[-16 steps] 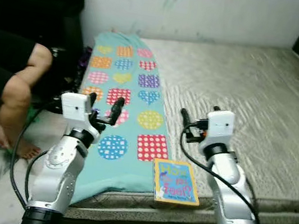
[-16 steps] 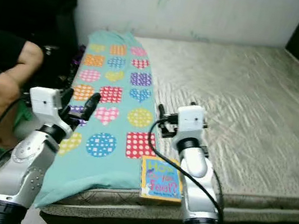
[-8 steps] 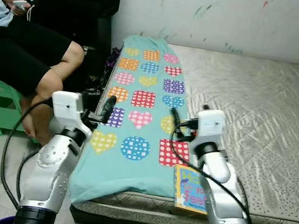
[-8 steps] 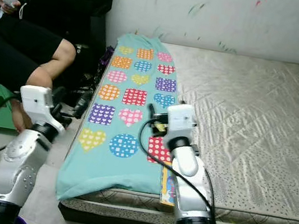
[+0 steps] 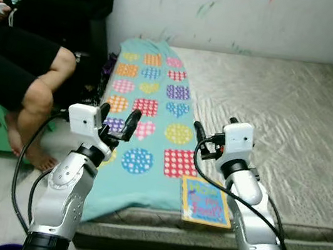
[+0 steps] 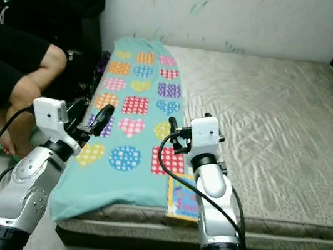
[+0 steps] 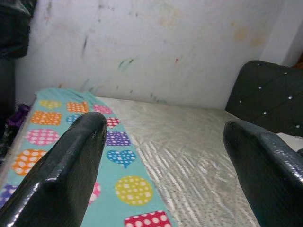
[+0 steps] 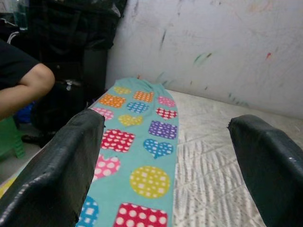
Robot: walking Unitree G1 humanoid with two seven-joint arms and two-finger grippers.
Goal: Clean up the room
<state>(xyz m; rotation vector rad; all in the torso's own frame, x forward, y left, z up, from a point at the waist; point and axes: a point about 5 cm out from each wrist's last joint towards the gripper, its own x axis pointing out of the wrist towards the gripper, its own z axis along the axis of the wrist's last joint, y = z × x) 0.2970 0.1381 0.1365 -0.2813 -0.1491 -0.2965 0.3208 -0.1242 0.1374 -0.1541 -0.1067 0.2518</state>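
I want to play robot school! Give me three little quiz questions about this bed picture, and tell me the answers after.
1. True or false: the picture book lies near the front edge of the mattress.
2. What covers the teal blanket? A stripes, B dotted hearts, squares and circles, C stars.
3. Fill in: the left hand and the right hand both have fingers that are ____.

Key: 1 true. 2 B. 3 open; neither holds anything.
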